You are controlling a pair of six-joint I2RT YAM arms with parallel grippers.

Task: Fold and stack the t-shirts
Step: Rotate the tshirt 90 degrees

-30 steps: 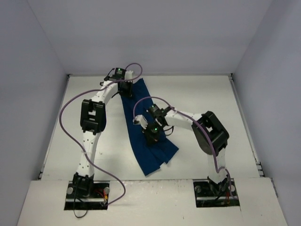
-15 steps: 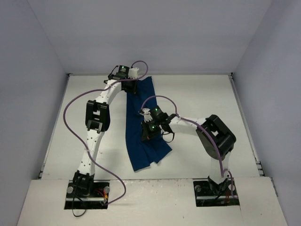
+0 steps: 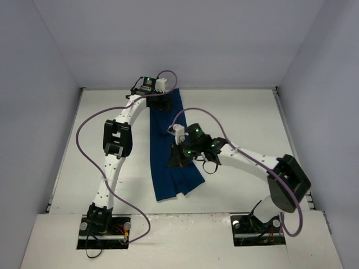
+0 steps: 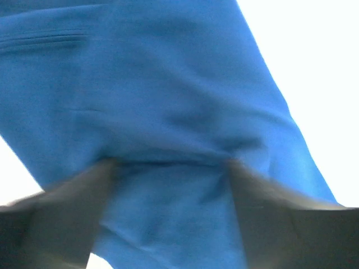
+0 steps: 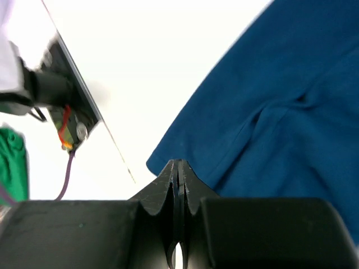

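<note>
The navy blue t-shirt (image 3: 161,168) lies on the white table as a long narrow folded strip running from the far edge toward the near side. My left gripper (image 3: 161,102) is at its far end. In the left wrist view its fingers stand apart, open, with blue cloth (image 4: 168,84) spread under and between them (image 4: 171,165). My right gripper (image 3: 179,158) hovers over the strip's right side near the middle. Its jaws are shut with nothing between them (image 5: 179,163). The shirt's edge and a seam (image 5: 280,112) lie just beyond its tips.
White walls close off the table (image 3: 247,117) at the back and both sides. Purple cables (image 3: 84,126) loop off both arms. The right wrist view shows the table's near edge (image 5: 120,159), the left arm's base with red wiring (image 5: 64,123), and something green (image 5: 11,168).
My left gripper has opened at the shirt's far end, after shifting it right. The strip's near end swung left and straightened. My right arm lifted up off the shirt, staying shut.
</note>
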